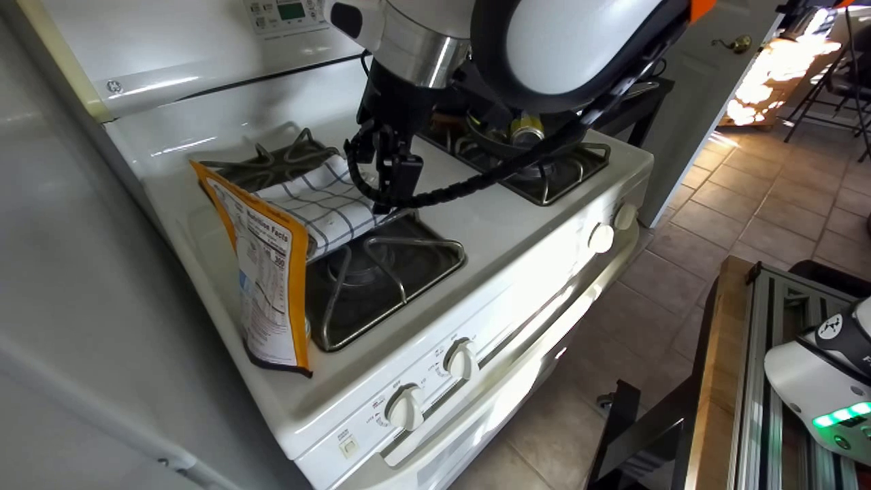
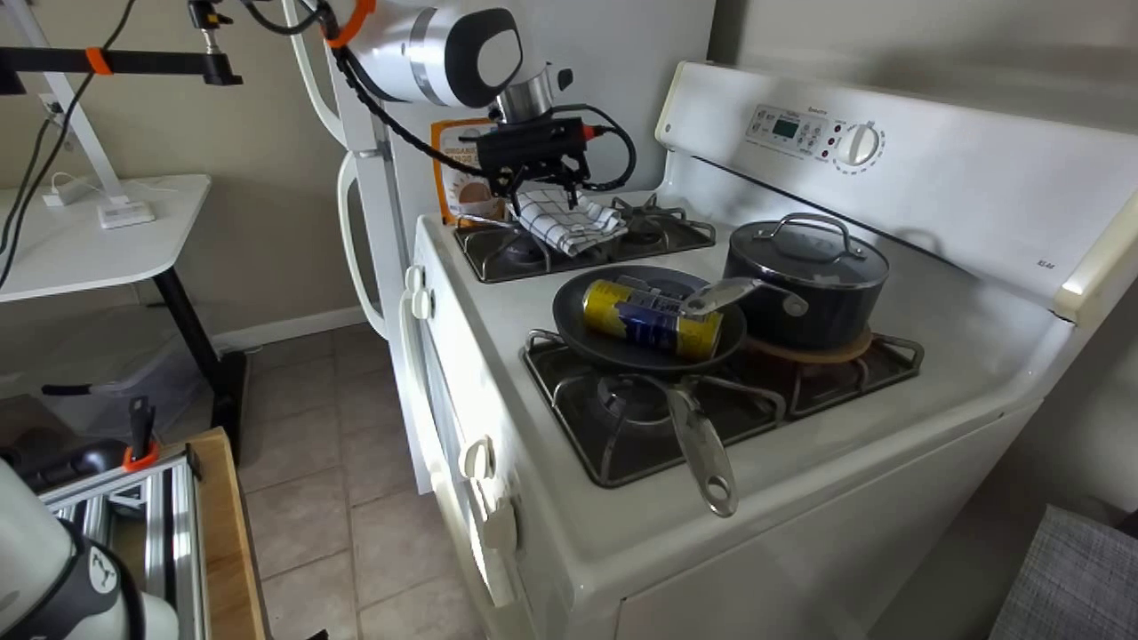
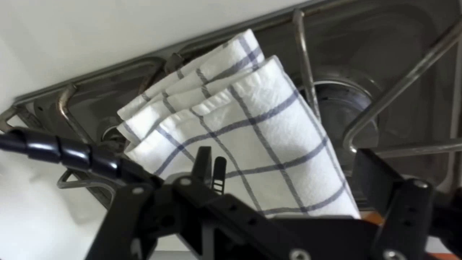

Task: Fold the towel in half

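The towel, a white cloth with a blue-grey grid check, lies over the burner grates in both exterior views (image 1: 323, 207) (image 2: 569, 222). In the wrist view the towel (image 3: 260, 137) is in stacked layers, with several folded edges showing toward the upper left. My gripper is just over the towel in both exterior views (image 1: 395, 194) (image 2: 544, 204). In the wrist view my gripper (image 3: 285, 155) is open, its fingers wide apart. One finger is over the cloth and the other is just beyond its right edge. Nothing is held. The towel's near part is hidden behind the gripper.
An orange-and-white snack bag (image 1: 269, 292) stands upright beside the towel, also seen behind the gripper (image 2: 467, 182). Metal grates (image 3: 305, 65) surround the cloth. A frying pan (image 2: 578, 307) with a yellow-blue can (image 2: 649, 318) and a lidded pot (image 2: 805, 289) are on the other burners.
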`<state>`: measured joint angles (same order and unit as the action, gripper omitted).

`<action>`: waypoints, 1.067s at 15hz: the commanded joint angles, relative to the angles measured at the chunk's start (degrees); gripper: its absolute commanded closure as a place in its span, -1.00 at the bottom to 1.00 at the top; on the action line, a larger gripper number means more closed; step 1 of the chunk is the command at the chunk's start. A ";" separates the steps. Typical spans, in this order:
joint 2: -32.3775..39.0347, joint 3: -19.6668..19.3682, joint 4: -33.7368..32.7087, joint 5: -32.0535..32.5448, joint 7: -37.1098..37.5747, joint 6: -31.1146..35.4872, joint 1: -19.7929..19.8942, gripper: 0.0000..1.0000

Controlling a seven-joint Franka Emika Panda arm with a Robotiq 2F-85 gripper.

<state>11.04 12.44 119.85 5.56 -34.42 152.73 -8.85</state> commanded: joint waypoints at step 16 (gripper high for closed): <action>8.42 1.42 -9.90 0.00 13.03 -4.18 -0.47 -1.00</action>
<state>21.41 12.45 110.10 7.09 -21.25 149.44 -9.68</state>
